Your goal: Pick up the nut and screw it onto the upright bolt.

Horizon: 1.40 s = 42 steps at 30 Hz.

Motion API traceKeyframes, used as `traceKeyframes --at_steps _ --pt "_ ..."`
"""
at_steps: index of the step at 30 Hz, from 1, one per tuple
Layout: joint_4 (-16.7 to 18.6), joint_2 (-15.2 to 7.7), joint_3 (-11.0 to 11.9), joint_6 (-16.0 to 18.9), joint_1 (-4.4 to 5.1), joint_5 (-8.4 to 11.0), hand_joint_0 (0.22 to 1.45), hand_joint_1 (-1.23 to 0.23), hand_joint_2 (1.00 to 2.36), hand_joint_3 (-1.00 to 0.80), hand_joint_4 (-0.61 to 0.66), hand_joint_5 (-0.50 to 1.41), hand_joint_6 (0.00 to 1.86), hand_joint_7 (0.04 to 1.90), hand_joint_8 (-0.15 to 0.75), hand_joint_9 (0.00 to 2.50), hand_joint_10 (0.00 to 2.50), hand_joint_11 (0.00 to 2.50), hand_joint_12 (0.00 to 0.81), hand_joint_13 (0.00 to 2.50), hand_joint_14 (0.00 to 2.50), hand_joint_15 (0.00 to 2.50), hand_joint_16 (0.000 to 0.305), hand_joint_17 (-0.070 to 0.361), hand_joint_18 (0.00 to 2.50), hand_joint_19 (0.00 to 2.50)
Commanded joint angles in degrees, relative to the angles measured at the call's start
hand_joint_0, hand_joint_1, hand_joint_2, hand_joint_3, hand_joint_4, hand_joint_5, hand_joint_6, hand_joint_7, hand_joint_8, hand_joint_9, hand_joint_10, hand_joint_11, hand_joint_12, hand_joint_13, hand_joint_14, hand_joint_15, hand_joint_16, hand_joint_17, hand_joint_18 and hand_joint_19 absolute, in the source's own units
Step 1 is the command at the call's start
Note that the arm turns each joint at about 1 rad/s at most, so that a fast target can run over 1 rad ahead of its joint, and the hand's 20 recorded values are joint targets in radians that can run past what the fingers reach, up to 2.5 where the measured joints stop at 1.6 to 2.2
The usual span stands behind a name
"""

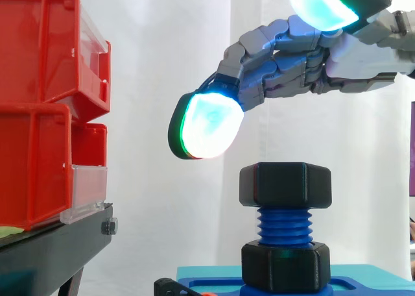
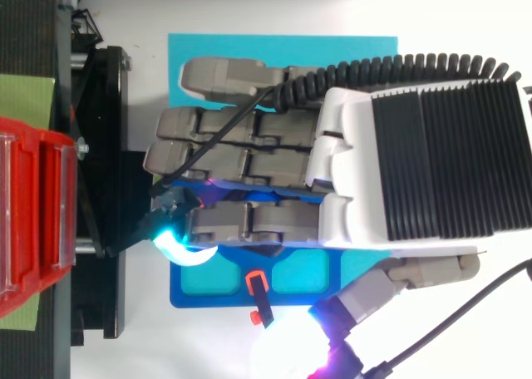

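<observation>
One nut point(image 1: 285, 185) already caps the bolt point(image 1: 285, 226), barely threaded; the hand point(image 1: 292, 62) hovers above, fingers relaxed and empty, tightening likely left.

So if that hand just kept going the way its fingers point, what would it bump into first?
Probably the lower red bin at the left; the hand points that way, slightly down, above the nut on the bolt. Depth is uncertain.

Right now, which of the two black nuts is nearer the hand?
The upper nut, atop the blue bolt's thread, just below the hand; the lower nut sits at the bolt's base.
</observation>
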Motion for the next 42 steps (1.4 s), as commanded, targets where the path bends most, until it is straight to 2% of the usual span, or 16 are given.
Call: traceKeyframes --at_steps 1,6,12,18,26,32,37,42 --pt "0.4 -0.5 -0.1 0.0 0.15 0.03 0.48 0.05 1.00 -0.50 0.12 -0.19 0.50 0.62 0.201 0.28 0.00 0.00 0.313 0.14 0.00 0.00 0.036 0.081 0.00 0.00" --pt "1.1 -1.2 -0.1 -0.1 0.06 -0.14 0.48 0.04 1.00 -0.50 0.13 -0.18 0.50 0.63 0.203 0.29 0.00 0.00 0.313 0.16 0.00 0.00 0.036 0.081 0.00 0.00" --pt "1.6 -1.2 -0.1 -0.3 -0.38 -0.23 0.49 0.03 1.00 -0.50 0.15 -0.17 0.50 0.74 0.222 0.32 0.00 0.00 0.308 0.21 0.00 0.00 0.036 0.080 0.00 0.00" --pt "1.6 -1.2 -2.5 -0.2 -0.55 -0.50 0.49 0.00 1.00 -0.50 0.18 -0.15 0.50 0.83 0.240 0.37 0.00 0.00 0.296 0.26 0.00 0.00 0.033 0.074 0.01 0.00" --pt "1.7 -1.2 -2.5 -0.3 -0.90 -0.85 0.50 -0.02 1.00 -0.50 0.25 -0.12 0.50 1.03 0.263 0.44 0.00 0.00 0.274 0.33 0.00 0.00 0.029 0.066 0.08 0.00" --pt "1.7 -1.2 -2.5 -0.4 -2.40 -2.61 0.50 -0.04 1.00 -0.50 0.25 -0.10 0.50 1.16 0.268 0.46 0.00 0.00 0.267 0.36 0.00 0.00 0.028 0.063 0.11 0.00" --pt "1.7 -1.1 -2.4 -0.8 -3.01 -3.13 0.50 -0.05 1.00 -0.50 0.22 -0.09 0.50 1.35 0.271 0.48 0.00 0.00 0.265 0.37 0.00 0.00 0.027 0.062 0.12 0.00" --pt "1.7 -1.1 -2.3 -2.0 -3.72 -4.01 0.50 -0.07 1.00 -0.50 0.23 -0.08 0.50 1.40 0.276 0.50 0.00 0.00 0.266 0.39 0.00 0.00 0.027 0.061 0.14 0.00"
